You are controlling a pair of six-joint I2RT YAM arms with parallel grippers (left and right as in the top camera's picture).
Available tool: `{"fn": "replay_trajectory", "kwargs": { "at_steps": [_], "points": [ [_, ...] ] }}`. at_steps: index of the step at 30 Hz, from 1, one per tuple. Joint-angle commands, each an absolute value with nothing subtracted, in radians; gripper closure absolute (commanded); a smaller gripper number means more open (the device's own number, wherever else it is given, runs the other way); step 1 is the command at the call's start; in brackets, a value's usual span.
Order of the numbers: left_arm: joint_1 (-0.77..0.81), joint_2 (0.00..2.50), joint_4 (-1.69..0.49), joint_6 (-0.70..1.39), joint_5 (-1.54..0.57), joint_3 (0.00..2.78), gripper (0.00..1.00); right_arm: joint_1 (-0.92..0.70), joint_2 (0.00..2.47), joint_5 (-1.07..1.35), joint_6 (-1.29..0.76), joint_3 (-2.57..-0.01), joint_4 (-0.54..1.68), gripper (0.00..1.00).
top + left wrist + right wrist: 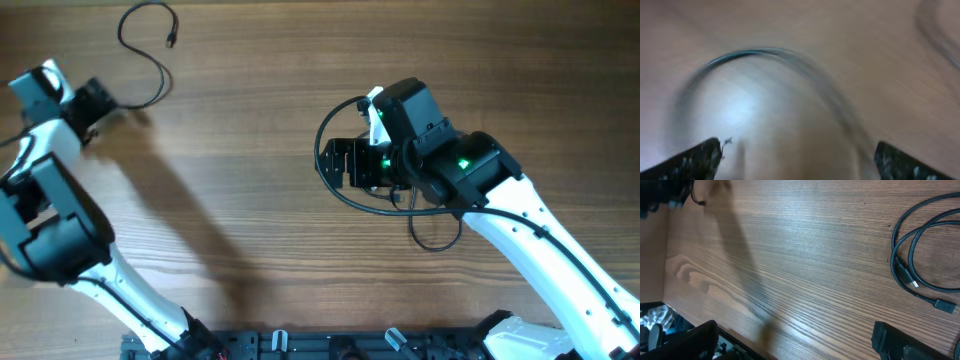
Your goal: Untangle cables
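Observation:
One thin black cable (pixel 160 70) lies loose at the table's far left, with a small plug end (pixel 172 42). Its near end runs up to my left gripper (pixel 108 106). In the left wrist view the cable (pixel 790 55) is a blurred arc ahead of my left gripper (pixel 797 162), which is open with nothing between its fingers. More cable (pixel 330 190) lies beneath my right gripper (pixel 338 165) in the middle of the table and trails to a small loop (pixel 440 240). In the right wrist view the cable loops (pixel 905 245) lie at the right, with plug ends (pixel 944 306), and my right gripper (pixel 795 340) is open and empty.
The wooden table (pixel 250 200) fills the view. The arm bases and a black rail (pixel 330 345) stand along the near edge. The left arm's shadow (pixel 190 200) falls across the left half.

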State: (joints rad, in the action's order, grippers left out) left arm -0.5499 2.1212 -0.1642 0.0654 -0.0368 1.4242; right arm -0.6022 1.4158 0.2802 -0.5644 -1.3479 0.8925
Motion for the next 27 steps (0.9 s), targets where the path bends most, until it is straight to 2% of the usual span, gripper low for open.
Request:
{"fn": "replay_trajectory", "kwargs": {
  "at_steps": [1,3,7,11,15,20,27],
  "points": [
    [-0.6,2.083,-0.246,-0.051,0.204,1.423,0.0,-0.603,1.425,0.285,-0.551,-1.348,0.889,0.0],
    [-0.634,2.093,-0.271,-0.052,0.194,1.423,0.0,-0.603,1.425,0.286,-0.55,-1.348,0.889,0.0],
    [-0.668,2.109,-0.278,-0.052,0.047,1.423,0.0,-0.603,1.425,0.285,-0.55,-1.348,0.887,0.0],
    [-0.67,2.128,-0.225,-0.03,-0.056,1.423,0.01,-0.603,1.425,0.285,-0.551,-1.348,0.878,0.0],
    [-0.67,2.15,-0.215,-0.014,-0.056,1.423,0.3,-0.603,1.425,0.286,-0.553,-1.348,0.878,0.0],
    [-0.67,2.195,-0.238,-0.014,-0.048,1.423,0.23,-0.603,1.425,0.286,-0.553,-1.348,0.877,0.0],
    [-0.672,2.206,-0.232,0.038,-0.047,1.423,0.42,-0.603,1.425,0.286,-0.553,-1.348,0.877,0.0]
  ]
}}
